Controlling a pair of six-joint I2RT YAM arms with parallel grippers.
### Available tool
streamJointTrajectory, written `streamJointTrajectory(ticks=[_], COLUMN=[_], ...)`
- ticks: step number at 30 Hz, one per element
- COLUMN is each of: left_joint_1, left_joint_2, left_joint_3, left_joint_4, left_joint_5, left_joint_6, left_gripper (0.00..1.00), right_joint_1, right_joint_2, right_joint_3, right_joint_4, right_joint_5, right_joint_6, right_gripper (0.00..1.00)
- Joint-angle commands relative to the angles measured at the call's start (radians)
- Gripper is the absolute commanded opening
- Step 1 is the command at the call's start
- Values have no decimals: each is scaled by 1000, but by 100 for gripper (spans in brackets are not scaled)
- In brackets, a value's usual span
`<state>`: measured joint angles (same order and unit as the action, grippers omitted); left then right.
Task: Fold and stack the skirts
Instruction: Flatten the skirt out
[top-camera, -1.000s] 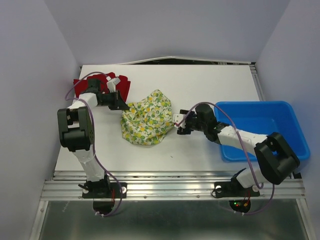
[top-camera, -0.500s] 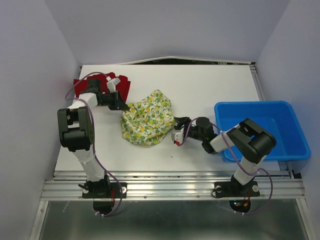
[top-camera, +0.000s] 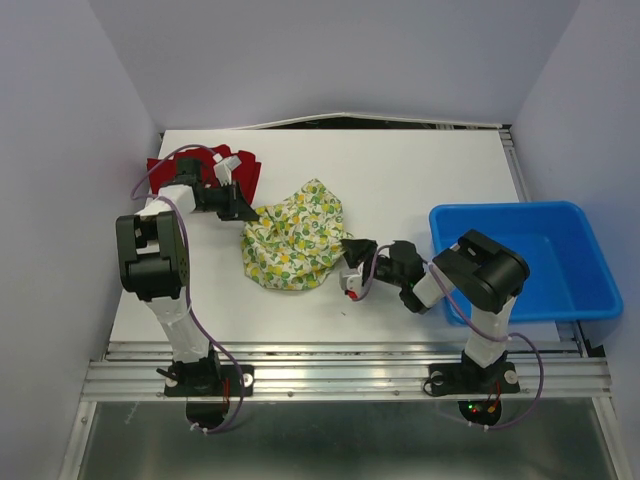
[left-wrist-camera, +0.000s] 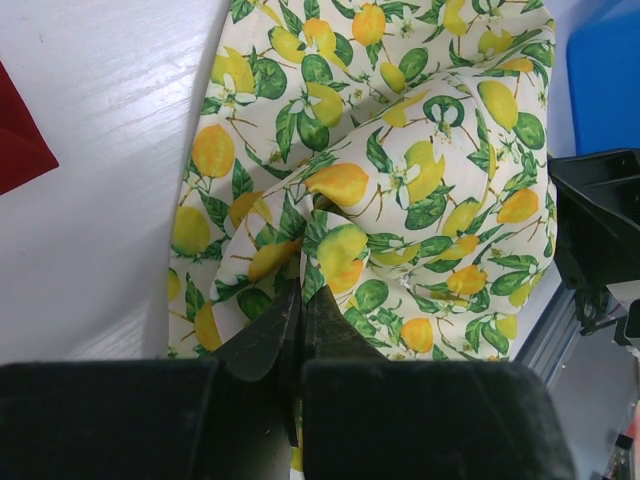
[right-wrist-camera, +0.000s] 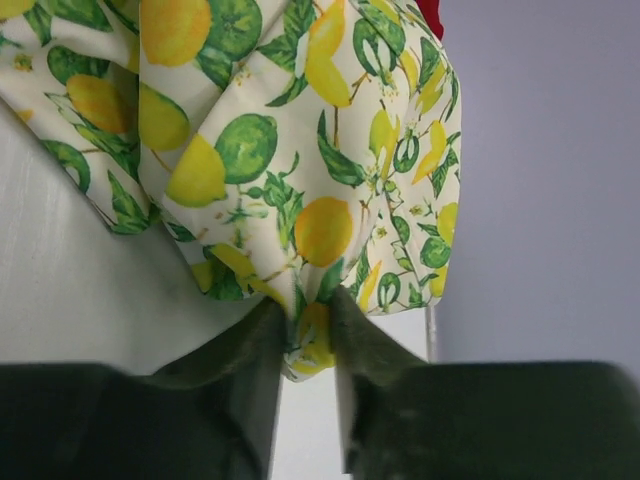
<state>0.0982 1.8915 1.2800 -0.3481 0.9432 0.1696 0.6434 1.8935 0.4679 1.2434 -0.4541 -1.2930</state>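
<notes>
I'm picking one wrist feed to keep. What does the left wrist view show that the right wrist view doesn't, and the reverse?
Only the left wrist view: the blue bin and part of the right arm. Only the right wrist view: the pale wall. Both: the lemon skirt, pinched by the left gripper in one and the right gripper in the other, the white table, and a bit of the red skirt.
</notes>
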Motion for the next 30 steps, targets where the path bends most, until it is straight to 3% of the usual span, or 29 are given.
streamJointTrajectory(ticks=[1, 4, 7, 15, 19, 23, 25, 30], left_joint_1=[-2, 0, 0, 21, 38, 38, 46, 74], left_joint_2=[-6, -23, -38, -72, -141, -208, -241, -386], left_joint_3=[41, 41, 51, 203, 341, 439, 452, 365], left_joint_4=[-9, -5, -12, -149, -158, -141, -108, 41], left_joint_5=[29, 29, 29, 20, -6, -27, -35, 113], left_joint_6=[2, 2, 7, 120, 180, 211, 200, 224], left_gripper=[0, 0, 0, 0, 0, 0, 0, 0], right_joint_1=[19, 28, 29, 3, -63, -183, -229, -321], right_joint_2=[-31, -106, -231, -468, -465, -412, -377, -312], right_joint_3=[-8, 3, 35, 395, 654, 883, 971, 1198], right_joint_4=[146, 110, 27, -628, -936, -1131, -1199, -1450], right_joint_5=[-43, -41, -25, 160, 260, 285, 279, 167], right_joint_6=[46, 111, 208, 586, 808, 993, 1064, 1277], right_gripper=[25, 1, 1, 1, 1, 1, 1, 1])
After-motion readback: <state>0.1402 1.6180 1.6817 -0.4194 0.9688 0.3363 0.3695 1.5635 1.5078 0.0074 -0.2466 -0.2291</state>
